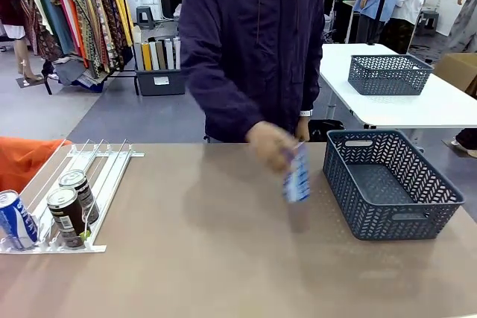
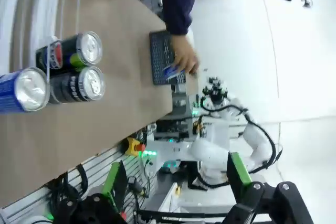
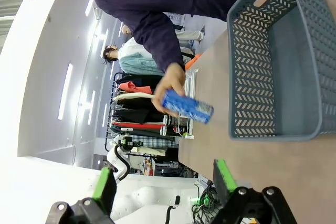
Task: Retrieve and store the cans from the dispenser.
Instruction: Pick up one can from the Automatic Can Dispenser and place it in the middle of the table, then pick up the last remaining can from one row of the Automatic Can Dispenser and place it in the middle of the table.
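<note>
Cans [image 1: 68,217], three of them, sit at the front end of the dispenser [image 1: 100,160] by the left edge of the desk [image 1: 209,258]. A fourth, a blue can [image 1: 297,176], hangs tilted in the person's hand [image 1: 270,143] over the desk's middle, just beside the basket [image 1: 373,210]. Likely light, rigid yet dentable and slick, each suits a hold across mid-body. Left fingers [image 2: 114,179] and right fingers [image 3: 105,184] are spread, empty.

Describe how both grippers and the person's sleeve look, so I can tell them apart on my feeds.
The left gripper and the right gripper match: black bodies, each with two jaws faced in bright green pads. The right arm, seen from the left wrist view, is white with rounded links and looping black cables. The person's sleeve is dark navy, long and loose.
</note>
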`<state>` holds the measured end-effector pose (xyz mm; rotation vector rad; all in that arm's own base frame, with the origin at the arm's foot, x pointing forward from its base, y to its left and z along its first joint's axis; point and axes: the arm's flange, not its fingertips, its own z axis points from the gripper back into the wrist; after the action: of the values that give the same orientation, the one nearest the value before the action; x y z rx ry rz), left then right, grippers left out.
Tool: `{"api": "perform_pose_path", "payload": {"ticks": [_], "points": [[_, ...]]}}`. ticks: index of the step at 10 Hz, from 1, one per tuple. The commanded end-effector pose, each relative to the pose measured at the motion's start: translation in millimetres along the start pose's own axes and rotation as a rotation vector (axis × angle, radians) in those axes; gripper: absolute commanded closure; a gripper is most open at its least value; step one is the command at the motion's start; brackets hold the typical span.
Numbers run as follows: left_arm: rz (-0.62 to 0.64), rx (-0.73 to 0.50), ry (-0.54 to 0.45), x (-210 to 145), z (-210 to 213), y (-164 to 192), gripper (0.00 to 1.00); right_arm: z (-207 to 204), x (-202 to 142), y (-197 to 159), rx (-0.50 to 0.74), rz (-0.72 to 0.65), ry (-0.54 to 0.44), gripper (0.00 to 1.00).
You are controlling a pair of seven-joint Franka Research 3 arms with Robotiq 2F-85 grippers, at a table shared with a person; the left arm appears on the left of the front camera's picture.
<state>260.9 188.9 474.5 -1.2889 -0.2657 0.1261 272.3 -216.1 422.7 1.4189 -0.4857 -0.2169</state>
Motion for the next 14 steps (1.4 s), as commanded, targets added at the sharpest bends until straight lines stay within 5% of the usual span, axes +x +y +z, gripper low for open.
{"api": "perform_pose_path", "payload": {"ticks": [1,7,11,14], "points": [[-0.061,0.036,0.103,10,-12,-16,0.00,0,2,2,0.010,0.024,-0.005,0.00],[-0.039,0.039,0.089,13,-19,-21,0.00,0,2,2,0.010,0.024,-0.005,0.00],[-0.245,1.061,0.223,19,-100,-56,0.00,0,2,2,0.010,0.024,-0.005,0.00],[-0.234,1.284,0.220,34,-137,-55,0.00,0,2,2,0.010,0.024,-0.005,0.00]]}}
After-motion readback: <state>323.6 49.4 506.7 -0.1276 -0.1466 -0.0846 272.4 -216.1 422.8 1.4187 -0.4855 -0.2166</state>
